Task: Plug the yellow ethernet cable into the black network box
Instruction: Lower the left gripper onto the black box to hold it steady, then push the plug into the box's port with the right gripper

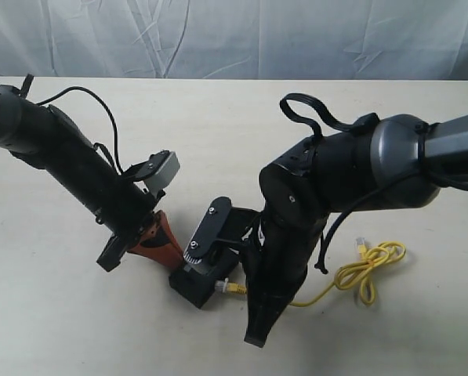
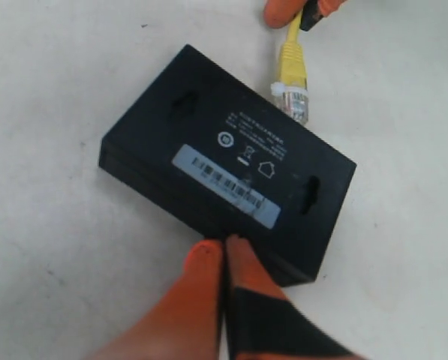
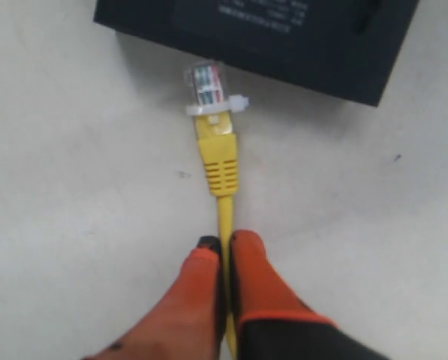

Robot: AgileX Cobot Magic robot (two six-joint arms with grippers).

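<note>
— Pale counter (image 1: 218, 117) here; creased white cloth (image 1: 218, 35) behind, at 12 o'clock.
— Black network box (image 2: 231, 172) near 6 o'clock, against the pressed-together left tool (image 2: 224, 251). Pinching the yellow ethernet cable (image 3: 220, 165) in the right tool (image 3: 225, 247), plug just beside the box.

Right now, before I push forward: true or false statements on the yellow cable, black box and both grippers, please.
1. The right gripper is shut on the thin yellow ethernet cable just behind its clear plastic plug. True.
2. That plug is seated in the flat rectangular black plastic network box. False: the whole plug shows outside the box's side.
3. The left gripper hangs open above the box. False: its orange fingers are together at the box's edge.
4. The cable's far end lies loosely coiled on the table. True.
</note>
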